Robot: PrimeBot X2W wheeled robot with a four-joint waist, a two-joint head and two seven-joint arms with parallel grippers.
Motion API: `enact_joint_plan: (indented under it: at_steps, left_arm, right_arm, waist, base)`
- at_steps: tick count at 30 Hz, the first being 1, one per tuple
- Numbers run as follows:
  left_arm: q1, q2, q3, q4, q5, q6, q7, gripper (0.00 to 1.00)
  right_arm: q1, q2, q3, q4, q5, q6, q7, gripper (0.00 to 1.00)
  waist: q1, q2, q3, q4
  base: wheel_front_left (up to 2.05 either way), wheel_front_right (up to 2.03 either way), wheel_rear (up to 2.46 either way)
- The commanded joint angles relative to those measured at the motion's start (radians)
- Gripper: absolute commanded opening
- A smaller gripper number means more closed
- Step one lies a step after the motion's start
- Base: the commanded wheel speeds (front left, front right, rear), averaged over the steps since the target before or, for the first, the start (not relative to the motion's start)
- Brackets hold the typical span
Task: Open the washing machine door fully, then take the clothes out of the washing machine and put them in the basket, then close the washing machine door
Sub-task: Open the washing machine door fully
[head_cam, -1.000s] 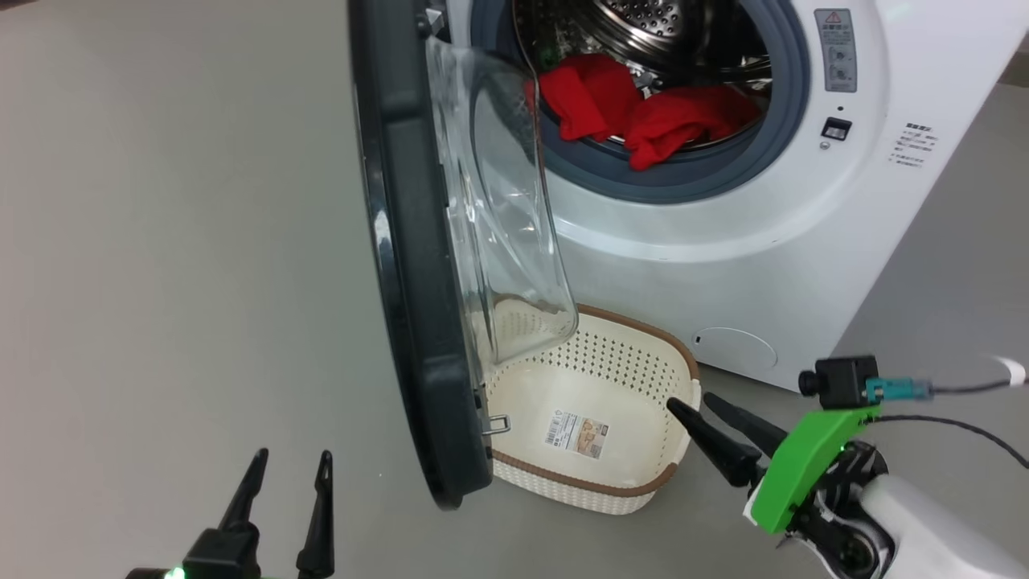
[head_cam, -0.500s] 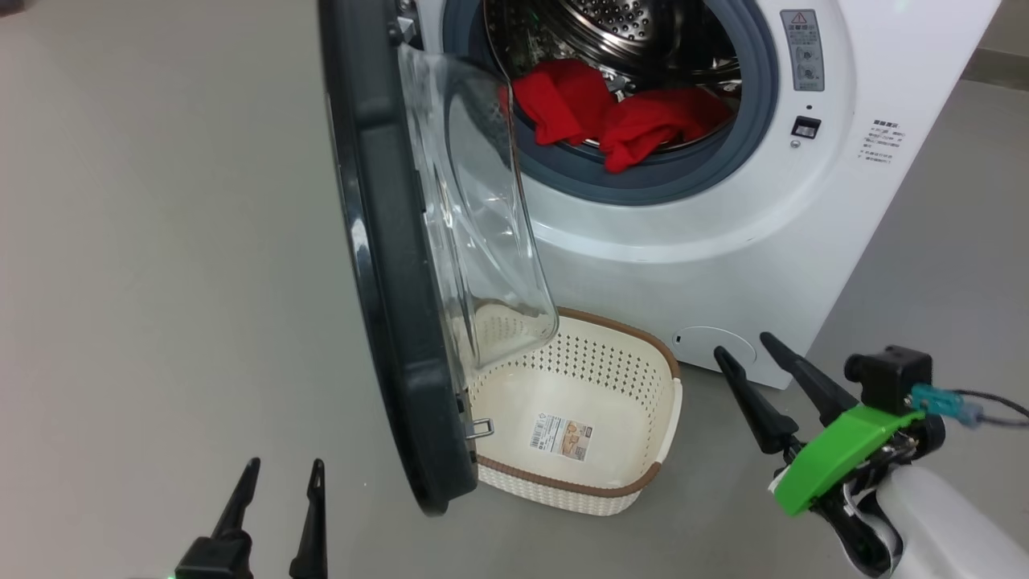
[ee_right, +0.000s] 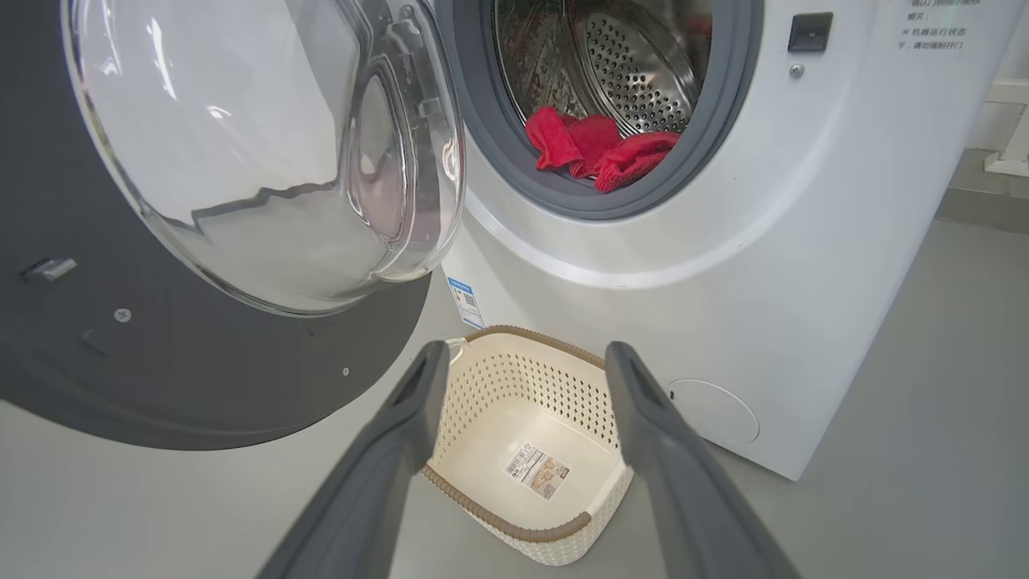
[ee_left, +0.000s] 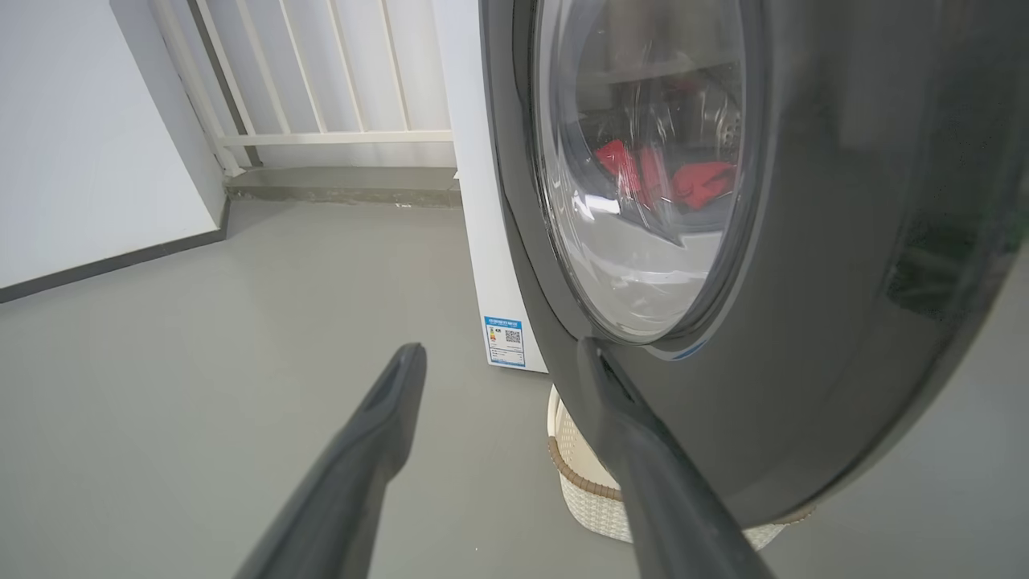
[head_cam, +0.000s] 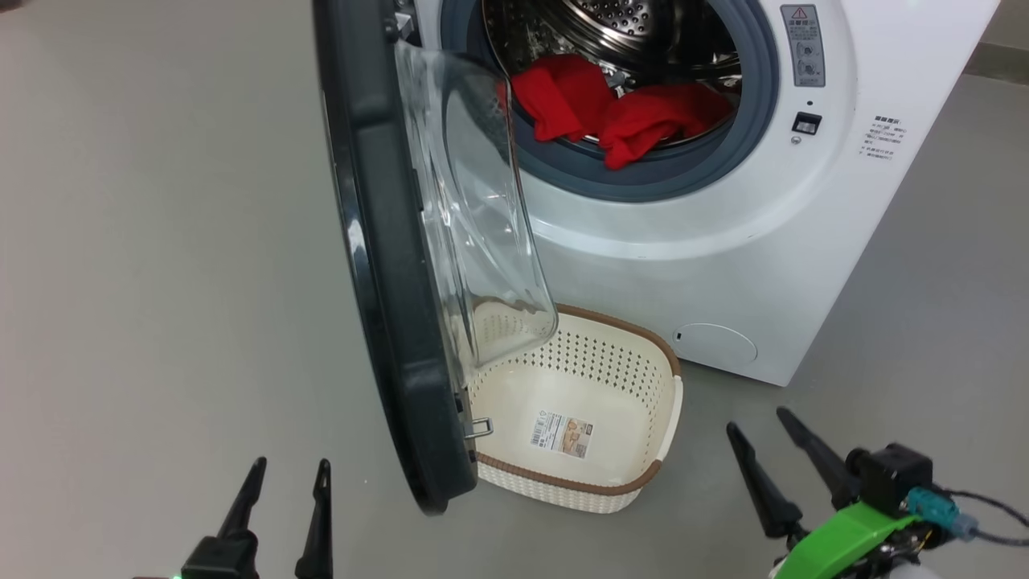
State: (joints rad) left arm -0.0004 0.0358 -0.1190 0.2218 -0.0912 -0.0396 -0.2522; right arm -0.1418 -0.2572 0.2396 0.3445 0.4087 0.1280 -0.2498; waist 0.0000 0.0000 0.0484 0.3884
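The white washing machine [head_cam: 723, 265] stands with its black-rimmed door [head_cam: 378, 281] swung open, edge-on to my head, the glass bowl bulging to the right. Red clothes [head_cam: 611, 112] lie in the steel drum against the grey gasket. The cream basket [head_cam: 619, 326] sits empty on the floor under the door, a sticker on its bottom. My left gripper [head_cam: 291, 464] is open, low to the left of the door, and its right finger stands clear of the door's outer face [ee_left: 804, 362]. My right gripper [head_cam: 756, 419] is open and empty, right of the basket [ee_right: 522, 394], pointing toward it.
Grey floor [head_cam: 145, 241] spreads wide to the left of the door and to the right of the machine. A white railing [ee_left: 321, 96] and wall stand behind the machine's left side. A round flap [head_cam: 715, 344] sits low on the machine's front.
My right gripper has drawn back from the basket's right rim, down and to the right, still open. The head camera shifted a little. The left gripper, door and clothes have not moved.
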Motion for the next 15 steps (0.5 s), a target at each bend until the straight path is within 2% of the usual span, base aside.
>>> enact_joint_plan:
  at_steps: [1, 9, 10, 11, 12, 15]
  left_arm:
    - [-0.016, 0.014, 0.029, -0.024, -0.004, 0.005, -0.01, 1.0]
    - [-0.017, 0.014, 0.032, -0.039, -0.025, 0.008, -0.01, 1.0]
    - [-0.019, 0.014, 0.035, -0.045, -0.036, 0.007, -0.01, 0.89]
    - [-0.021, 0.014, 0.038, -0.054, -0.05, 0.006, -0.01, 0.35]
    - [-0.025, 0.014, 0.043, -0.065, -0.071, 0.004, -0.01, 0.0]
    - [-0.043, 0.014, 0.067, -0.12, -0.136, 0.001, -0.01, 0.0]
  right_arm:
    - [0.004, 0.0, 0.012, -0.021, -0.013, 0.003, -0.012, 1.0]
    - [0.028, 0.013, -0.003, -0.022, -0.037, 0.003, -0.012, 1.0]
    - [0.027, 0.012, -0.003, -0.024, -0.039, 0.003, -0.012, 1.0]
    - [0.026, 0.012, -0.005, -0.025, -0.04, 0.003, -0.012, 1.0]
    - [0.025, 0.012, -0.007, -0.027, -0.04, 0.003, -0.012, 1.0]
    - [0.028, 0.015, -0.014, -0.035, -0.041, 0.003, -0.012, 1.0]
  waist:
    - [0.0, 0.0, -0.002, 0.001]
    - [0.0, 0.0, -0.014, 0.003]
    - [0.0, 0.0, -0.015, 0.003]
    - [0.0, 0.0, -0.017, 0.005]
    - [0.0, 0.0, -0.018, 0.006]
    - [0.0, 0.0, -0.025, 0.01]
  base:
    - [0.0, 0.0, 0.0]
    - [0.0, 0.0, 0.0]
    - [0.0, 0.0, 0.0]
    - [0.0, 0.0, 0.0]
    - [0.0, 0.0, 0.0]
    - [0.0, 0.0, 0.0]
